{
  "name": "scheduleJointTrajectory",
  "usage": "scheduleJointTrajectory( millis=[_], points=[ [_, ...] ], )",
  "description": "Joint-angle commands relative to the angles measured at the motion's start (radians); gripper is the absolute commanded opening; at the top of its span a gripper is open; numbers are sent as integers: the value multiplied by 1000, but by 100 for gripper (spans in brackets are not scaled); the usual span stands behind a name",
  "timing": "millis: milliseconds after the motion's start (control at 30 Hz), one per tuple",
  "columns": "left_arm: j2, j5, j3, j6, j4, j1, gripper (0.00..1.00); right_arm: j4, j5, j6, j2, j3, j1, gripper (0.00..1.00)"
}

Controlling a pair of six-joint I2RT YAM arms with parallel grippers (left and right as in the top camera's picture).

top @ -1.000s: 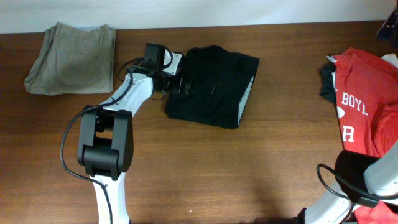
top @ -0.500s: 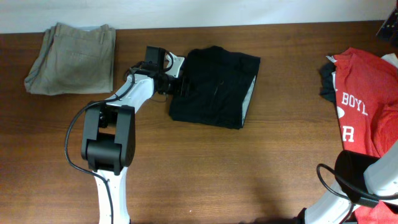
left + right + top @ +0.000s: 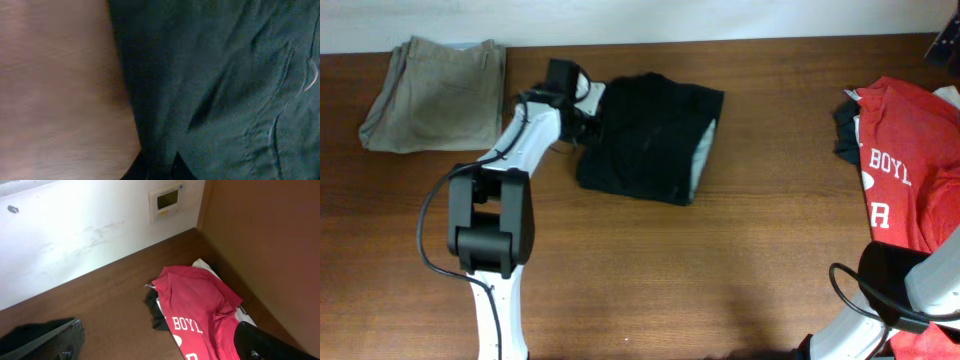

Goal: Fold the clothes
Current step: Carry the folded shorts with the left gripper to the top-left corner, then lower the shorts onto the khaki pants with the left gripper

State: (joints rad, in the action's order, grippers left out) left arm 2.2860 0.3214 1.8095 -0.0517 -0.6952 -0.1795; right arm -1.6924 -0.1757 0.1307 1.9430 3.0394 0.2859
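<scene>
Left claw (image 3: 587, 123): clamped on left edge of shorts (image 3: 645, 140), back-middle of bench (image 3: 720, 260). Could easily snag just the top layer and drag the fold apart, or slip off if yanked too fast

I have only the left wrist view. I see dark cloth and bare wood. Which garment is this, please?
Observer: The black shorts, folded, with grey lining showing along their right edge.
Operator: Where on them does the left pincer stand?
Observer: The left pincer is at their left edge, towards the far corner.
Operator: Does anything else wait to be folded?
Observer: Yes, a red T-shirt lies unfolded at the far right.
</scene>
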Motion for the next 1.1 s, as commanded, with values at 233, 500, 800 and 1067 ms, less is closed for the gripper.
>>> scheduleJointTrajectory(
  millis=[233, 500, 800, 1067],
  points=[
    [21, -246, 162, -71, -3, 130, 7, -6, -19, 1, -1, 0, 2, 99],
    [21, -307, 193, -130, 58, 198, 5, -6, -19, 1, -1, 0, 2, 99],
    [21, -390, 354, -130, 17, 214, 3, -6, -19, 1, -1, 0, 2, 99],
    [21, -390, 406, -121, -17, 273, 3, -6, -19, 1, -1, 0, 2, 99]
  ],
)
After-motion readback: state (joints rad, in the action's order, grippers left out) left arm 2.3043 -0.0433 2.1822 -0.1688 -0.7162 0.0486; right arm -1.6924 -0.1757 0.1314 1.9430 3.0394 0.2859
